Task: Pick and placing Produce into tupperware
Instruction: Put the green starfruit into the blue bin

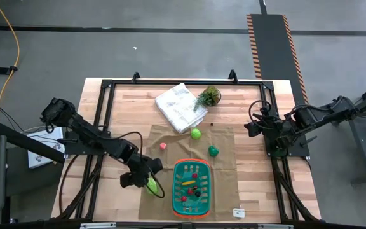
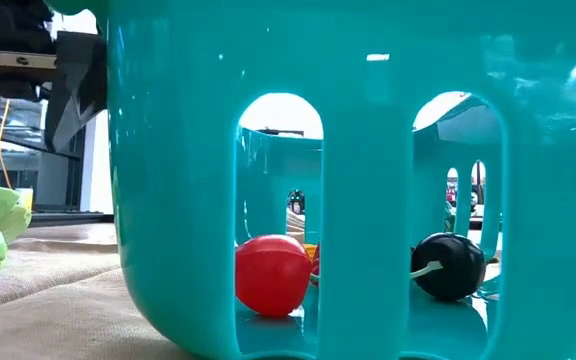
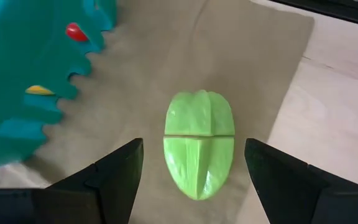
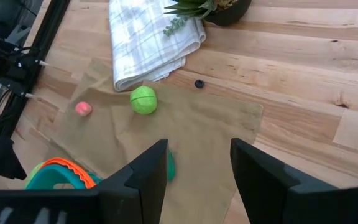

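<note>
left gripper (image 3: 191, 171) released, fingers wide, light green produce piece (image 3: 199, 142) lying btwn them on the brown mat (image 3: 229, 62). tupperware (image 3: 23, 81) just beside it. right gripper (image 4: 197, 165) released too, off at table edge.

You have a pale lime-green ribbed piece (image 3: 199, 142) between dark fingers, beside the teal basket (image 1: 178, 186) with its orange rim. Inside sit a red ball (image 2: 271, 274) and a black one (image 2: 448, 265). The folded cloth (image 4: 148, 38) is white with a faint grey check, mostly on bare wood.

Glossy plastic tupperware (image 2: 368, 150) on matt tan cloth (image 3: 229, 68) (pale wood table (image 1: 259, 191) beneath)
</note>
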Robot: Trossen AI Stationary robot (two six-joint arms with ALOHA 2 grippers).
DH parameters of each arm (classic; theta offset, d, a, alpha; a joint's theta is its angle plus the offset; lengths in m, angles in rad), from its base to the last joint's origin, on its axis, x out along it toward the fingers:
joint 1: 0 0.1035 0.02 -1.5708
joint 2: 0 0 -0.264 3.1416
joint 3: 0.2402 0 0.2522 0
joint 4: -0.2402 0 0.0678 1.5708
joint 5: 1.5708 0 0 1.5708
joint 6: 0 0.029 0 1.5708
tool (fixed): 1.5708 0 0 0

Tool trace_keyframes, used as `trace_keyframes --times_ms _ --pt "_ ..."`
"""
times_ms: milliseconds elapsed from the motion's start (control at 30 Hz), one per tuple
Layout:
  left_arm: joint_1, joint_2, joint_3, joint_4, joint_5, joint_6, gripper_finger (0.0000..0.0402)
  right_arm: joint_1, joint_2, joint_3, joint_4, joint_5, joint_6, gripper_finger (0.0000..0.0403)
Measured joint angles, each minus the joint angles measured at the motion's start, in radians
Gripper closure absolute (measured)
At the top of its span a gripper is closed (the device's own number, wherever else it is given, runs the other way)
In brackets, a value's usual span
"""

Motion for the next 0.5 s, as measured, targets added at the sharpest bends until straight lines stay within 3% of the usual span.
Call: trace_keyframes --times_ms 500 --pt "0.000 0.050 0.000 0.030 0.011 -0.050 0.0124 0.000 0.000 0.000 0.004 0.002 0.007 0.0237"
